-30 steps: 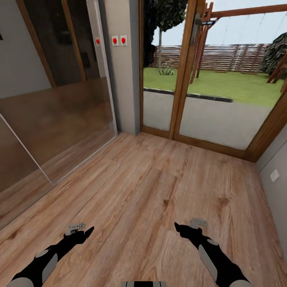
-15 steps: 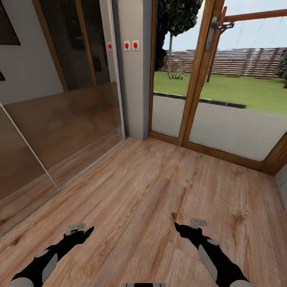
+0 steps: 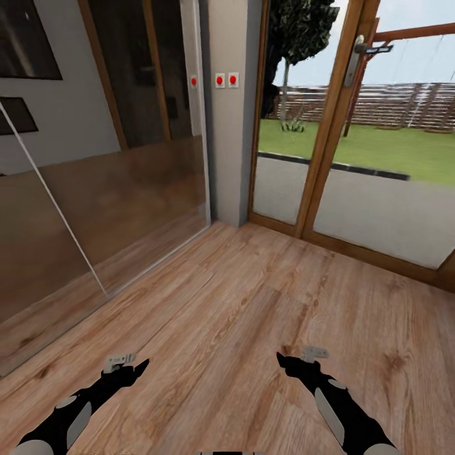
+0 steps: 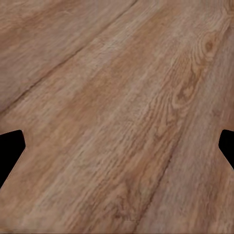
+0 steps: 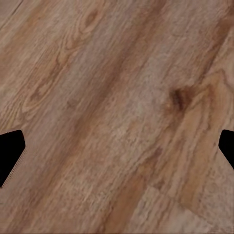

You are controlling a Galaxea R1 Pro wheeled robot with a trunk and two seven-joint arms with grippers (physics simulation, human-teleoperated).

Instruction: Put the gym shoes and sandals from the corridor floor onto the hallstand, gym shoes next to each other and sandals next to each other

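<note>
The gym shoes, the sandals and the hallstand are out of view. Light brown wood-plank corridor floor point(image 3: 240, 297) stretches ahead of me. My left gripper point(image 3: 139, 365) hangs low over the planks at the lower left. In the left wrist view its black fingertips point(image 4: 10, 148) stand far apart, so the left gripper point(image 4: 117, 148) is open with bare floor point(image 4: 122, 87) between them. My right gripper point(image 3: 282, 360) hovers at the lower right, and in its wrist view the right gripper point(image 5: 117, 148) is likewise open over bare floor point(image 5: 112, 83).
A reflective sliding glass panel point(image 3: 126, 189) runs along the left side. A grey wall pillar point(image 3: 230, 126) with red buttons point(image 3: 226, 80) stands ahead. Wood-framed glass doors point(image 3: 328, 139) to its right look onto a garden.
The whole head view has shifted: the pillar and doors have slid to the right, so the camera has turned left. Both arms hold the same pose.
</note>
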